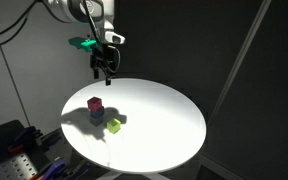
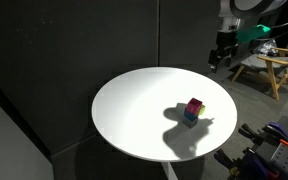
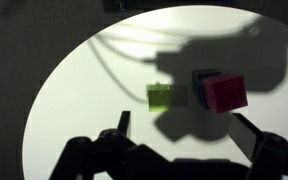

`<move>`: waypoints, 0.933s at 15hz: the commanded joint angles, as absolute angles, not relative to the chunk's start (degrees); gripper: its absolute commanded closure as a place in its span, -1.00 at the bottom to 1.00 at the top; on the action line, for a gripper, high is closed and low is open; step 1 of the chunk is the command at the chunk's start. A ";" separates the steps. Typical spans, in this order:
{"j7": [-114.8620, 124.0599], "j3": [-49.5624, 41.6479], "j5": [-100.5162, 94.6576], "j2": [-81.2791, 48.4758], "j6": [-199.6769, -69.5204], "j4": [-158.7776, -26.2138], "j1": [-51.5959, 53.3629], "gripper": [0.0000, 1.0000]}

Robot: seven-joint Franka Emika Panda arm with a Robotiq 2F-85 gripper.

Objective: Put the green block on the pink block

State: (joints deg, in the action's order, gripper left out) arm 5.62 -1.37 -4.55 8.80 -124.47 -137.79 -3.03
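The pink block (image 1: 95,103) sits on top of a dark blue cube (image 1: 96,116) on the round white table (image 1: 164,120). The green block (image 1: 114,125) lies on the table right beside that stack. In the wrist view the green block (image 3: 162,95) is left of the pink block (image 3: 225,92), and the blue cube (image 3: 201,78) shows partly under it. In an exterior view the pink block (image 2: 195,105) mostly hides the green one. My gripper (image 1: 105,70) hangs high above the table and is open and empty; it also shows in the wrist view (image 3: 184,125).
The table (image 2: 134,110) stands before dark curtains. A wooden armchair (image 2: 267,68) stands behind the arm. Cluttered equipment (image 1: 14,150) lies beside the table's base. The arm casts a large shadow (image 3: 214,55) over the blocks.
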 commanded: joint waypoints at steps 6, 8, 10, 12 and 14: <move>5.61 -1.45 -4.55 8.67 -124.37 -137.78 -2.90 -1.00; 5.61 -1.45 -4.55 8.67 -124.37 -137.78 -2.90 -1.00; 5.58 -1.51 -4.24 8.20 -124.54 -137.40 -2.89 -1.00; 5.47 -1.63 -3.95 7.56 -125.69 -137.09 -2.93 -1.00; 5.79 -1.67 -3.87 6.87 -126.77 -136.68 -2.98 -1.00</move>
State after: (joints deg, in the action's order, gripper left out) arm 5.63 -1.38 -4.50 8.13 -125.35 -137.87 -2.98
